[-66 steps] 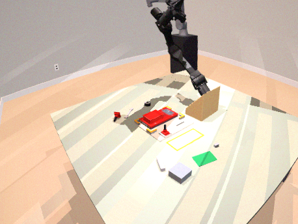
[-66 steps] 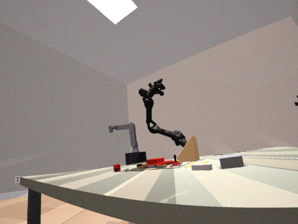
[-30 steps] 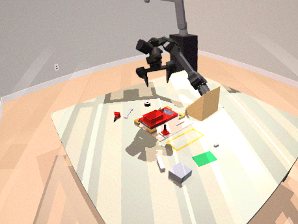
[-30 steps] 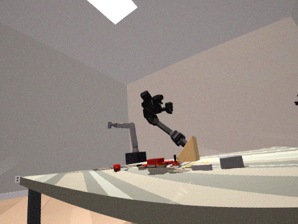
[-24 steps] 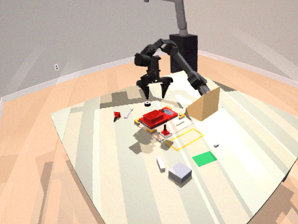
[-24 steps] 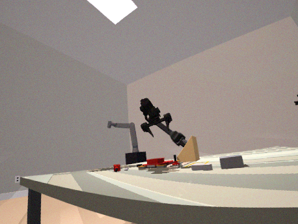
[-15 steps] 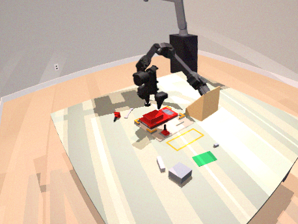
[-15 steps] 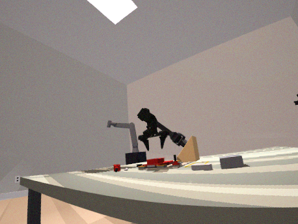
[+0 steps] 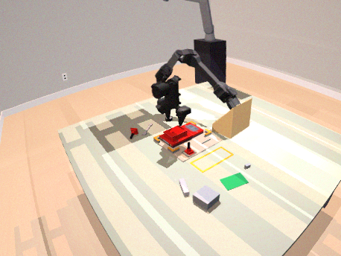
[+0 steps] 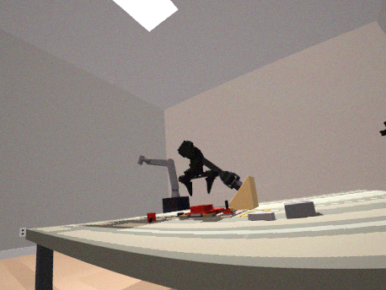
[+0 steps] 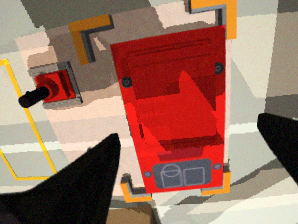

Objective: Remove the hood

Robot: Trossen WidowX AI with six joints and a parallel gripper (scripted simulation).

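The red toy car (image 9: 181, 134) (image 11: 170, 110) lies between orange corner brackets on a pale board. A raised red block (image 9: 175, 132) (image 10: 201, 208) stands on one end, and a grey panel (image 9: 192, 127) (image 11: 182, 173) is at the other. I cannot tell for sure which part is the hood. My gripper (image 9: 175, 122) (image 10: 200, 194) (image 11: 187, 130) is open and empty, pointing down above the car, with one finger on each side of it in the wrist view. A yellow outlined rectangle (image 9: 206, 155) (image 11: 35, 178) is marked on the table beside the board.
A red base with an upright black peg (image 9: 189, 150) (image 11: 57, 86) stands between car and rectangle. A wooden wedge (image 9: 240, 119) (image 10: 249, 196) is near the arm's base. A green patch (image 9: 234, 181), grey box (image 9: 206, 198) (image 10: 299, 209) and pale bar (image 9: 184, 187) lie farther out.
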